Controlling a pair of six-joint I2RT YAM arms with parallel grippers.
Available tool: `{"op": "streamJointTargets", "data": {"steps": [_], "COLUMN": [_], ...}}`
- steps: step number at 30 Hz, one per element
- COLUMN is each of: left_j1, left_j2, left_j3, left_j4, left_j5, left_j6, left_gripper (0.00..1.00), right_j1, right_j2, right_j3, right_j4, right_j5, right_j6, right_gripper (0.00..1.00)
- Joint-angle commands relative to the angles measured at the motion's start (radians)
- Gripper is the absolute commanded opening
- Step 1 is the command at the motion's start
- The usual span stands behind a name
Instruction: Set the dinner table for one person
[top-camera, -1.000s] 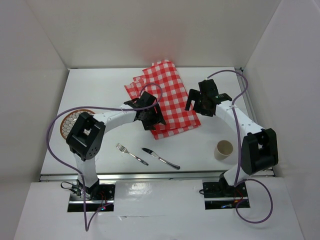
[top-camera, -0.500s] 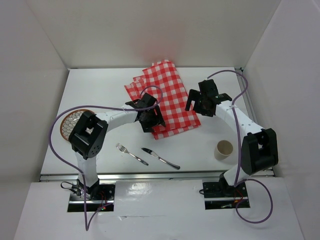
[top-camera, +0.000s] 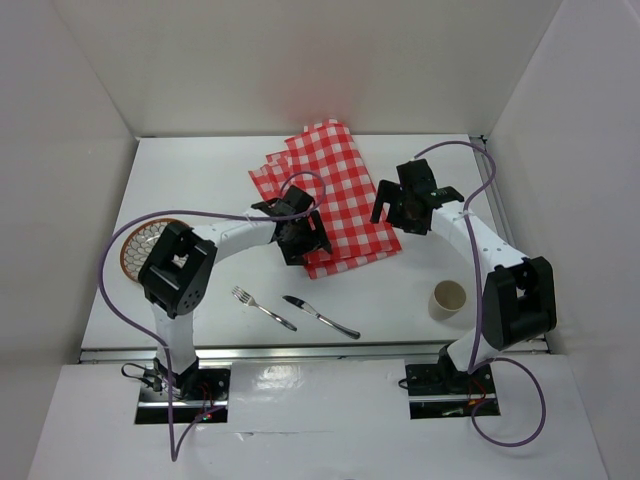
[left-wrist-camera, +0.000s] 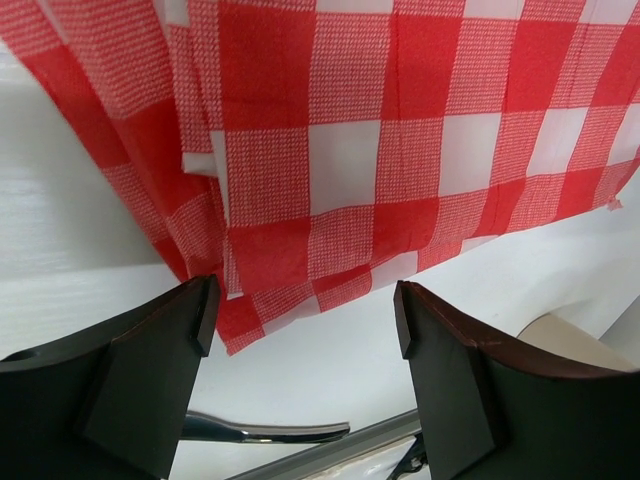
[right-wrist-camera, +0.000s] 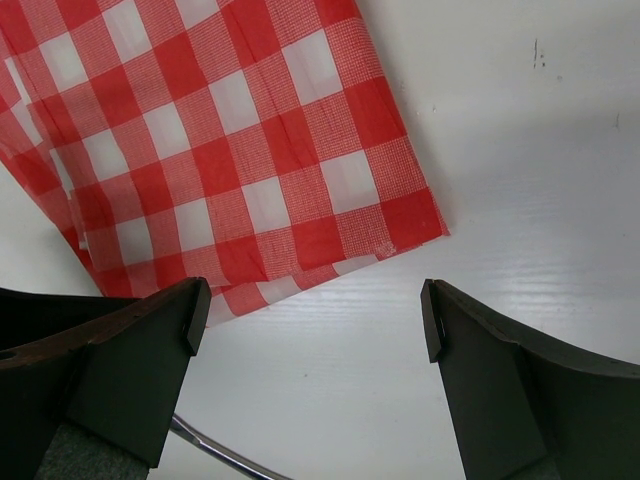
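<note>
Above the white desk (top-camera: 200, 180), which lies beneath both arms, we see the left hand (left-wrist-camera: 305, 310) and right hand (right-wrist-camera: 310, 315) hovering open (fingers spread, nothing held) over edges of the checked cloth (top-camera: 335, 190).

The cloth (top-camera: 345, 185) lies on the table (top-camera: 195, 180), toward the far side and about the middle. The plate (top-camera: 138, 245) sits at the left, partly under the left arm. In front of the cloth, near the front edge, the fork (top-camera: 262, 307) lies just left of the knife (top-camera: 320, 315). The cup (top-camera: 448, 298) stands at the right, well apart from the knife. The left gripper (left-wrist-camera: 305, 300) hangs over the cloth's near edge, the right gripper (right-wrist-camera: 310, 310) over its right-hand corner.
</note>
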Motion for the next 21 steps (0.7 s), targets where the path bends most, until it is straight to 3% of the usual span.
{"op": "streamJointTargets", "data": {"steps": [1,11,17,21], "left_j1": [0.003,0.003,0.012,0.012], "left_j2": [0.022,0.077,0.077,0.077], "left_j3": [0.055,0.095,0.095,0.095], "left_j4": [-0.003,0.0,0.0,0.0], "left_j5": [-0.002,0.02,-0.002,-0.02], "left_j6": [0.012,0.012,0.012,0.012], "left_gripper": [0.89,0.83,0.95,0.84], "right_j1": [-0.001,-0.001,-0.001,-0.001], "right_j2": [-0.019,-0.019,-0.019,-0.019], "right_j3": [0.021,0.03,0.03,0.03], "right_j4": [-0.02,-0.039,-0.039,-0.039], "right_j5": [0.005,0.023,0.013,0.012], "right_j6": [-0.012,-0.012,-0.012,-0.012], "right_gripper": [1.0,1.0,1.0,1.0]}}
